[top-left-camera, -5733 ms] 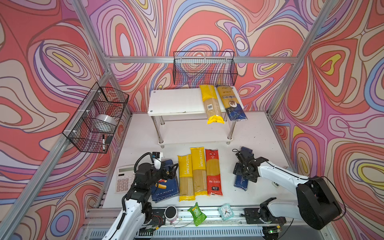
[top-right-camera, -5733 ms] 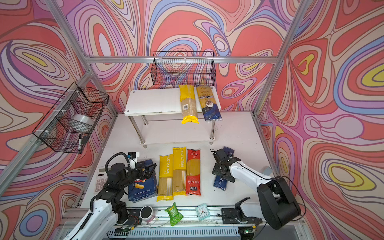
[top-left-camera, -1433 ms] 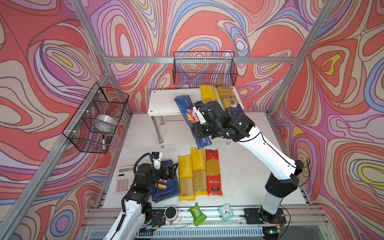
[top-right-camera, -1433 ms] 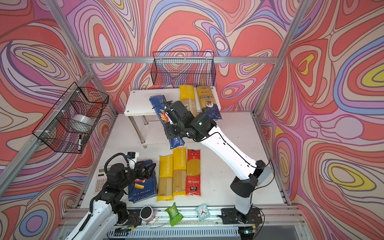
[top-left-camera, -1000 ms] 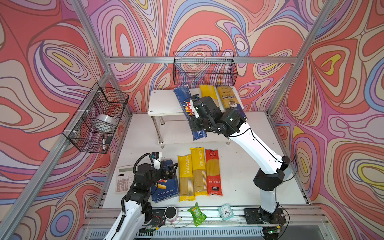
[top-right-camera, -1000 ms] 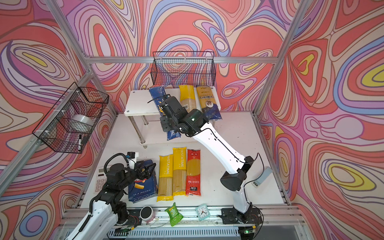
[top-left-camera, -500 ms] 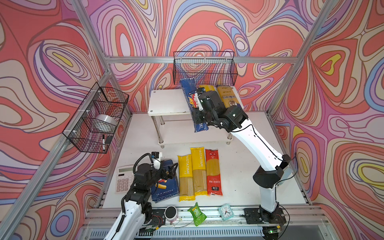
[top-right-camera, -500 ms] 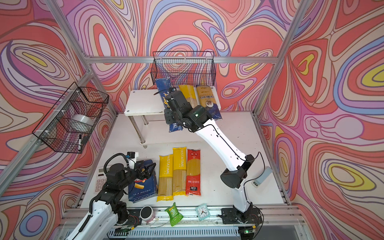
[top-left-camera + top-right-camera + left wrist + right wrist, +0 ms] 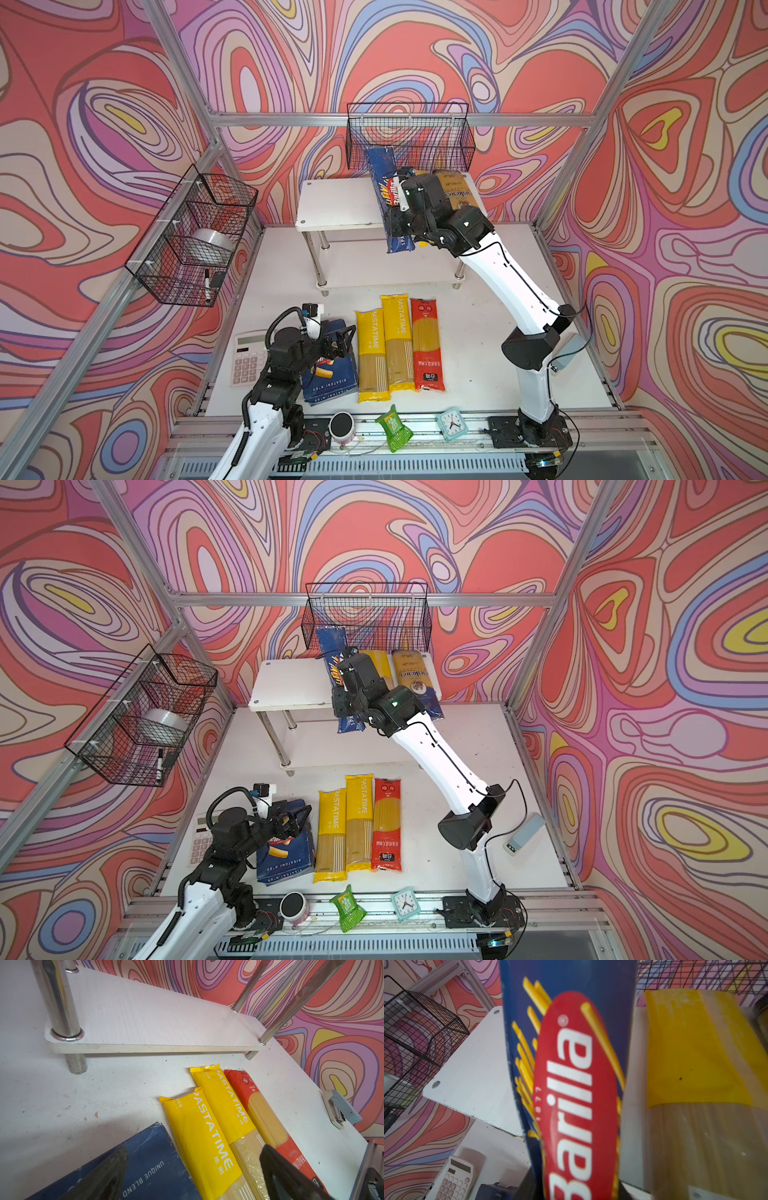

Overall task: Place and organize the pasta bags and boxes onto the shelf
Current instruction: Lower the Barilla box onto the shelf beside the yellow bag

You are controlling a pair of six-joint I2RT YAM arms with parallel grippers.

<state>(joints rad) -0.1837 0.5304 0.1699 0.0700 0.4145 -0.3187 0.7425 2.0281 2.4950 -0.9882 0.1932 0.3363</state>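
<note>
The right end effector (image 9: 400, 204) clamps the spaghetti box (image 9: 380, 166) over the shelf (image 9: 336, 203) at 12 o'clock; the left end effector (image 9: 337, 341), jaws apart, hangs over the rigatoni box (image 9: 332, 382) at 7 o'clock.

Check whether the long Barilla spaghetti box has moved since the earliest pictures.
Yes. The spaghetti box rose from the right of the table to the shelf top.

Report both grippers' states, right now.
Left gripper: open, holding nothing.
Right gripper: closed on the spaghetti box.
</note>
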